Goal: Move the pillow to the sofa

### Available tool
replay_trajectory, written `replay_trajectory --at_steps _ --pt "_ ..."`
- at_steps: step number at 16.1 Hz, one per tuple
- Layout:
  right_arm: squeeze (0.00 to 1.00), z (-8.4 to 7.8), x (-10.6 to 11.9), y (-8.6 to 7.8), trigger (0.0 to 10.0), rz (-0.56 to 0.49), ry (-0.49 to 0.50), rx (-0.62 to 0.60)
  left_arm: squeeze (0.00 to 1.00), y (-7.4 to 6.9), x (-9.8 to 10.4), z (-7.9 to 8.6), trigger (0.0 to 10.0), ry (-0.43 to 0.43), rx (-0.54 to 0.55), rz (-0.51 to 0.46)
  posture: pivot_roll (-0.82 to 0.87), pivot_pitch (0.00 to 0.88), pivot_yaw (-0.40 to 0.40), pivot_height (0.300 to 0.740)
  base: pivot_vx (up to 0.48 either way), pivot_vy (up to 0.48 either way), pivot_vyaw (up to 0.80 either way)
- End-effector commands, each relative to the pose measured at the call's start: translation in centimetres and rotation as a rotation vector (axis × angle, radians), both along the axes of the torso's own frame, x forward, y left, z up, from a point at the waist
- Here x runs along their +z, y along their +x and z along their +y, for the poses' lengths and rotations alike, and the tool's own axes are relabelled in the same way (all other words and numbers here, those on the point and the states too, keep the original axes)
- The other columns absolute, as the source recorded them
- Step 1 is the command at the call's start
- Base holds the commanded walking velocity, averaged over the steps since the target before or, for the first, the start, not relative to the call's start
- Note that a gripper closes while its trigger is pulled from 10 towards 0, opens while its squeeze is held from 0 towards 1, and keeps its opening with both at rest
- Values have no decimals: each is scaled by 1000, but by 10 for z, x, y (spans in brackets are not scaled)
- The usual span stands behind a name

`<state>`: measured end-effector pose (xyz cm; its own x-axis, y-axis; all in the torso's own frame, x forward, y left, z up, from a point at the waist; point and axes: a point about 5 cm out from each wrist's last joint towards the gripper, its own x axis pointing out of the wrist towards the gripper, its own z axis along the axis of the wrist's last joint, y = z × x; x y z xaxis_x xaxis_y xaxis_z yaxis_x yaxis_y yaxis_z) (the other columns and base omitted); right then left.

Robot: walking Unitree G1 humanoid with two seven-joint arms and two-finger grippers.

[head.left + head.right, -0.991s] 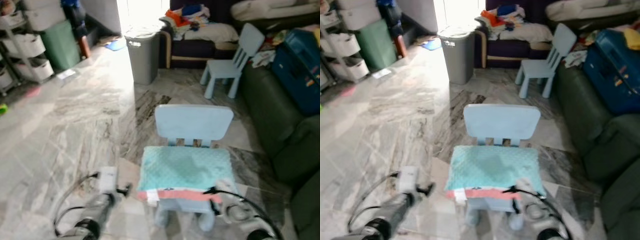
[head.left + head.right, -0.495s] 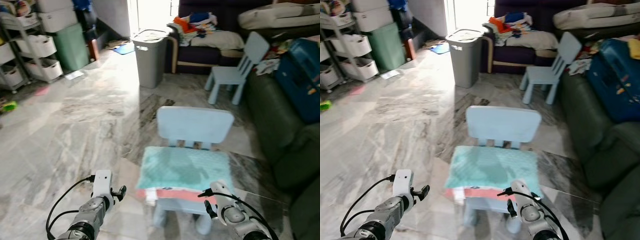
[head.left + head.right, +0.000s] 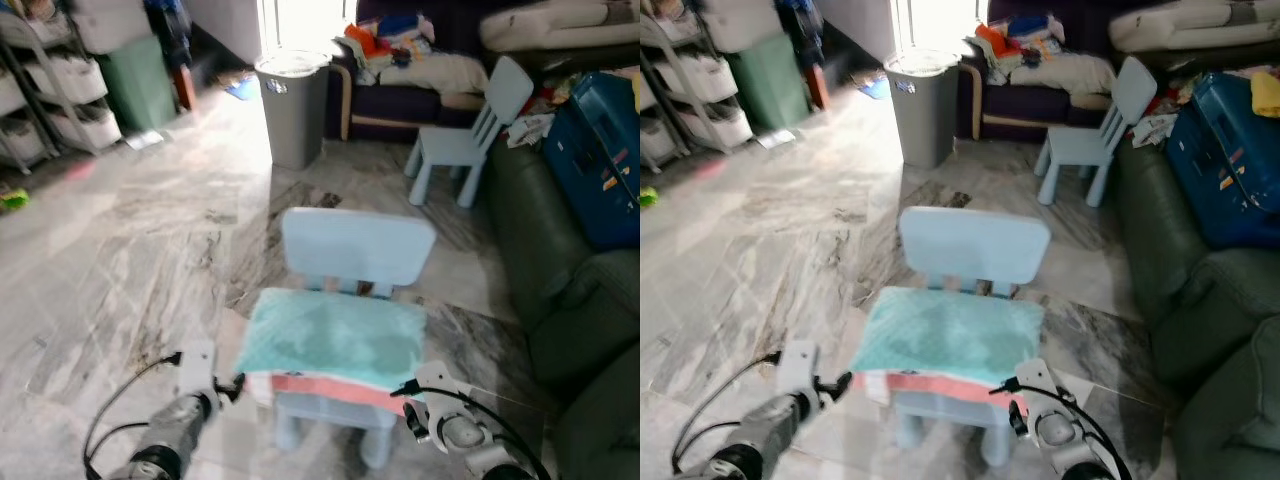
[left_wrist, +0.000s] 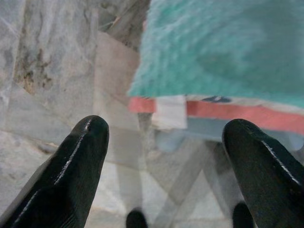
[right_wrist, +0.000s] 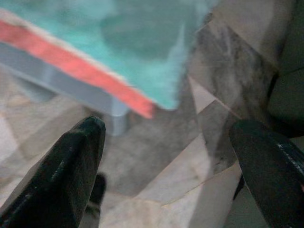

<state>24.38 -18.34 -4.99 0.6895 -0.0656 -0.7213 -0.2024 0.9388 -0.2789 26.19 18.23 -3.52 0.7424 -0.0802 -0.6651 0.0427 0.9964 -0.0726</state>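
Teal pillow [image 3: 332, 336] nearer the spread left gripper than a second ago.

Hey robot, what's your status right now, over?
Left gripper and right gripper open, low before chair. Pillow on its seat, untouched. Sofa to right.

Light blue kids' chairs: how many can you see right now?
2. The near chair stands directly ahead and carries the teal pillow on its seat. The far chair stands beside the dark green sofa. Others may be hidden.
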Motion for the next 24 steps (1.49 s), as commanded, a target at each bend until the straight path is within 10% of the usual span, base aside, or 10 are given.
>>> replay_trajectory --at_steps 1,16,24 --pt "0 -4 0 -1 10000 10 -3 -3 0 -2 -3 -6 10000 -23 3 14 -43 0 -1 740 0 0 0" --pt "0 17 19 25 10000 -103 259 -59 0 -7 2 30 10000 17 22 -20 -32 0 -1 740 0 0 0" --pt "0 -3 97 72 10000 -589 294 21 0 36 81 13 10000 11 -138 -556 -10 0 -6 740 0 0 0"
